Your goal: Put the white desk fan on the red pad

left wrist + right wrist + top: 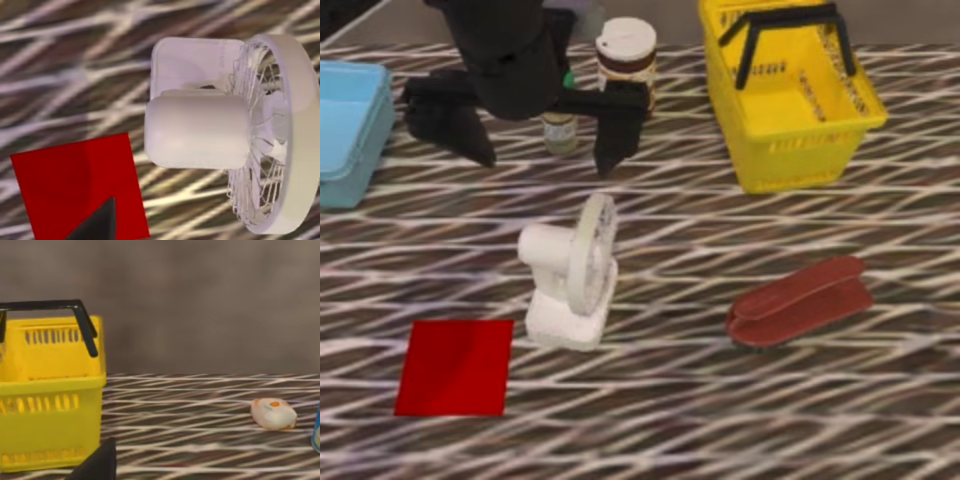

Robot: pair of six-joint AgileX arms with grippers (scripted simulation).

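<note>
The white desk fan (570,280) stands upright near the table's middle, its round grille facing right and its base flat on the table. The red pad (455,367) lies flat just left of the fan's base, a small gap between them. My left gripper (535,145) hovers open above the table behind the fan, its two black fingers spread wide and holding nothing. In the left wrist view the fan (200,132) fills the middle, the red pad (75,185) lies beside it, and one dark fingertip (102,222) shows. The right gripper's fingertip (100,462) shows only in its own wrist view.
A yellow basket (770,170) with black handles stands at the back right, also seen as the basket (50,390). A dark red stapler (800,300) lies right of the fan. A blue bin (350,130) sits at the left edge; a white-lidded jar (626,55) stands at the back.
</note>
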